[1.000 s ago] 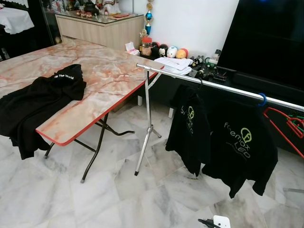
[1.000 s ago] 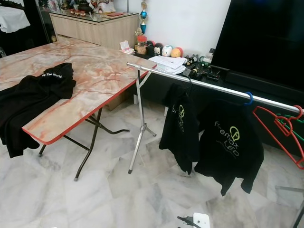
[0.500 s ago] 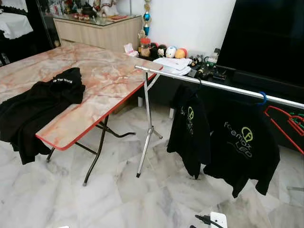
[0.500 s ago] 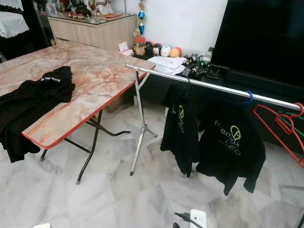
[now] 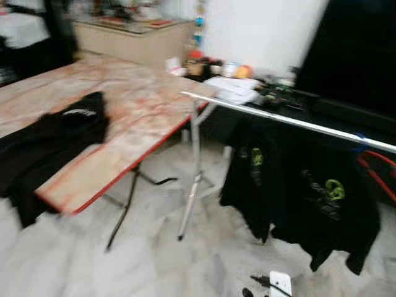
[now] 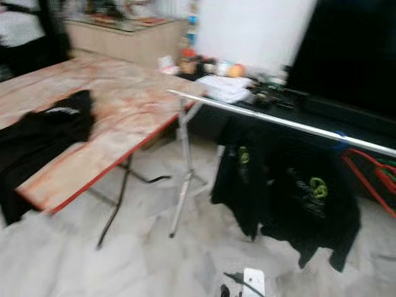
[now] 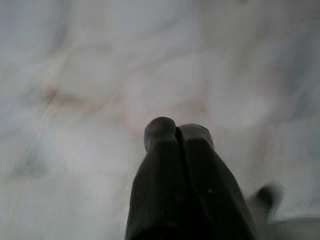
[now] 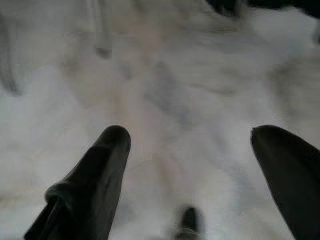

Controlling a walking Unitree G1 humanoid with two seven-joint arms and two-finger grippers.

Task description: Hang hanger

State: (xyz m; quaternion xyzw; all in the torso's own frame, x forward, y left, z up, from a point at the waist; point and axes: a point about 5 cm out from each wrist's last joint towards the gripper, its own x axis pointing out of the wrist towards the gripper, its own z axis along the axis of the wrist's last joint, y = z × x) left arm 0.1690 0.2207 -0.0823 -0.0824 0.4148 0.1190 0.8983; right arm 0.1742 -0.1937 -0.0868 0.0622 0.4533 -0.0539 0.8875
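A silver clothes rail [image 5: 291, 120] runs from the table's corner to the right edge. Two black shirts with green print [image 5: 253, 173] [image 5: 328, 204] hang from it, the right one on a blue hook [image 5: 361, 141]. Red hangers [image 5: 377, 173] hang at the rail's far right. A black garment [image 5: 55, 136] lies on the marble table [image 5: 142, 105] at the left. My left gripper [image 7: 176, 131] hangs over the floor, shut with nothing in it. My right gripper [image 8: 187, 132] also hangs over the floor, open and empty. Both eye views are blurred.
A white power strip [image 5: 278, 284] with a black plug lies on the marble floor in front. A large dark screen [image 5: 359, 55] stands behind the rail. Toys and papers [image 5: 235, 86] sit on a low shelf, and a wooden cabinet [image 5: 130, 40] stands at the back.
The whole picture has shifted slightly and turned blurry, so the camera is moving. The rail, shirts, hangers and garment on the table stay where they were.
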